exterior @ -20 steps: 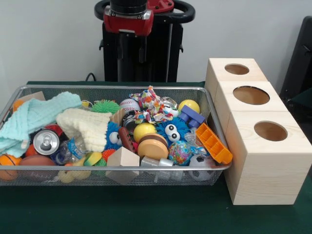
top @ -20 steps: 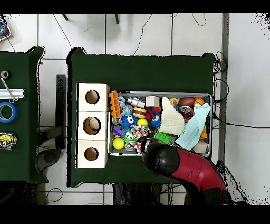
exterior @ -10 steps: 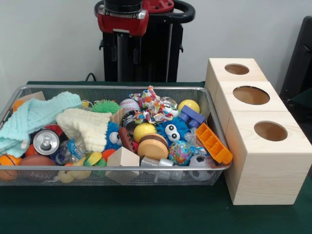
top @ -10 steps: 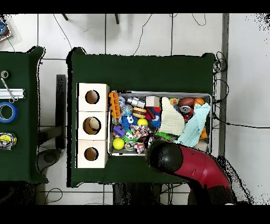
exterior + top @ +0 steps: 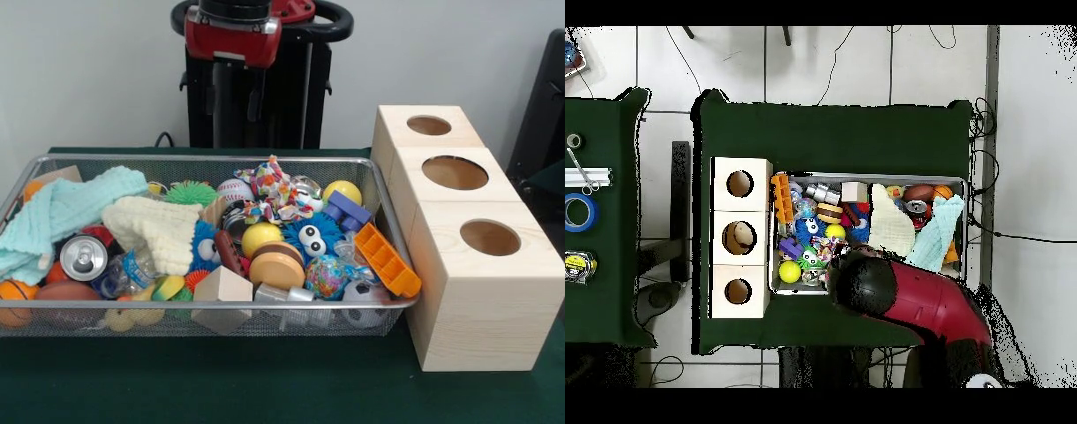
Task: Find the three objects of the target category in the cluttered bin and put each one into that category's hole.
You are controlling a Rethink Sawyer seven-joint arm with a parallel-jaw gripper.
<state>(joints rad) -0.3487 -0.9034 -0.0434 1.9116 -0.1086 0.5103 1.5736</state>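
Note:
The bin point(image 5: 205, 159) is a silver wire-mesh basket crammed with toys, balls, cloths and a can; it also shows in the overhead view point(image 5: 869, 179). The hole point(image 5: 429, 124) is a small one, in the far pine cube of three, and lies nearest the robot in the overhead view point(image 5: 738, 291). My gripper point(image 5: 235, 93) hangs under the red wrist, high above the bin's far rim and dark against the black pedestal. In the overhead view the arm's head point(image 5: 865, 283) covers the bin's robot-side edge and hides the gripper.
A wider hole and another small one sit in the other pine cubes to the right of the bin. An orange plastic piece point(image 5: 387, 259) leans on the bin's right rim. A side table point(image 5: 595, 200) holds tape rolls and tools.
The red wrist shifted slightly left, then back right in the front view. In the overhead view the arm's head has come further over the bin's edge. Bin contents are unchanged.

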